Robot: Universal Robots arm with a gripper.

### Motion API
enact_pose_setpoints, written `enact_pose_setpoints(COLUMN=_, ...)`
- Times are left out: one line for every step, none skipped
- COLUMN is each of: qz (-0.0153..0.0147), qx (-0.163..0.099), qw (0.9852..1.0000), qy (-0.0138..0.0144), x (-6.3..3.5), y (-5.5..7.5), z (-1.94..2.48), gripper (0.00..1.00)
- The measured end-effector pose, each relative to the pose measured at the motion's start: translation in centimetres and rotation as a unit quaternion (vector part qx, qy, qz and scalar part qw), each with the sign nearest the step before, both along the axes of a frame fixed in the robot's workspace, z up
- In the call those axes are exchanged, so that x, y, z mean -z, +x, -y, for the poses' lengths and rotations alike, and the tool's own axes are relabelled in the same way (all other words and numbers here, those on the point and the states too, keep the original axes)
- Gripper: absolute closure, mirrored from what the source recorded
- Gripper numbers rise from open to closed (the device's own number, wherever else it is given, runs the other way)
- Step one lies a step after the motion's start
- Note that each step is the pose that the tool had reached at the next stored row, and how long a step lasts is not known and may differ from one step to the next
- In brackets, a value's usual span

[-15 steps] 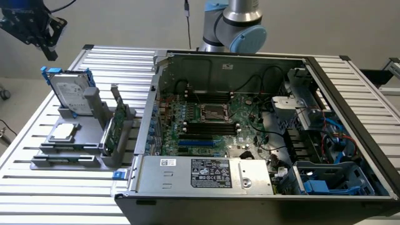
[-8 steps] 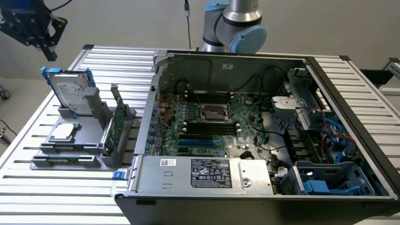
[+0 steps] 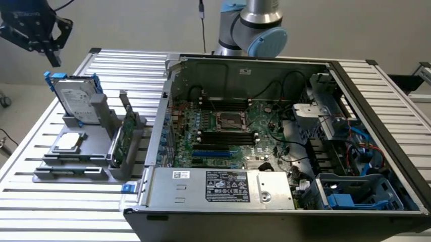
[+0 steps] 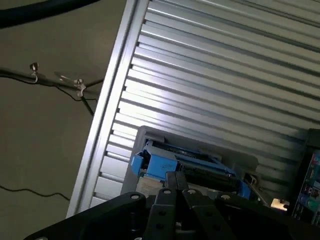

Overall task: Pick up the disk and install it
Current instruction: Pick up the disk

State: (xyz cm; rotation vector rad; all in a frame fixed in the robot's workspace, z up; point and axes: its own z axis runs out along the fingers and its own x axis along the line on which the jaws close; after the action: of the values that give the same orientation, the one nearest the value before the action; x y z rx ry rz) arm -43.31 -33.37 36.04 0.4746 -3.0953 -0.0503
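- Now the jaws hang pressed together, gripping nothing, above the exterior view's left end of the bench (image 3: 67,212).
- Just beneath them the disk (image 3: 74,98) stands upright in a grey holder (image 3: 94,161) (blue carrier tabs uppermost).
- The open computer case (image 3: 269,227) sits beside the holder, toward the exterior view's right.

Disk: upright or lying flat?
Upright: the disk stands on edge in the grey stand, blue tabs at the top.
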Motion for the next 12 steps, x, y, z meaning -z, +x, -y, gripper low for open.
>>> enact_pose_setpoints(qz=0.0, qx=-0.01, qw=1.0, qy=0.0, x=0.03, y=0.0, z=0.0, gripper=0.89)
enact_pose_setpoints(qz=-0.0001, qx=-0.019, qw=0.9998, qy=0.0, x=0.04, y=0.0, z=0.0, gripper=0.89)
enact_pose_setpoints(qz=0.0, qx=-0.028, qw=0.9996, qy=0.0, x=0.05, y=0.0, z=0.0, gripper=0.89)
enact_pose_setpoints(qz=0.0, qx=-0.037, qw=0.9993, qy=0.0, x=0.07, y=0.0, z=0.0, gripper=0.89)
enact_pose_setpoints(qz=0.0, qx=-0.046, qw=0.999, qy=0.0, x=0.07, y=0.0, z=0.0, gripper=0.89)
enact_pose_setpoints(qz=0.0001, qx=-0.055, qw=0.9985, qy=0.0, x=0.08, y=0.0, z=0.0, gripper=0.89)
enact_pose_setpoints(qz=0.0001, qx=-0.064, qw=0.9979, qy=0.0, x=0.09, y=0.0, z=0.0, gripper=0.89)
enact_pose_setpoints(qz=0.0001, qx=-0.073, qw=0.9973, qy=0.0, x=0.09, y=0.0, z=0.01, gripper=0.89)
enact_pose_setpoints(qz=0.0001, qx=-0.082, qw=0.9967, qy=0.0, x=0.1, y=0.0, z=0.01, gripper=0.89)
enact_pose_setpoints(qz=0.0, qx=-0.091, qw=0.9958, qy=0.0, x=0.1, y=0.0, z=0.0, gripper=0.89)
enact_pose_setpoints(qz=0.0, qx=-0.1, qw=0.995, qy=0.0, x=0.11, y=0.0, z=0.01, gripper=0.89)
enact_pose_setpoints(qz=0.0001, qx=-0.109, qw=0.994, qy=0.0, x=0.11, y=0.0, z=0.0, gripper=0.89)
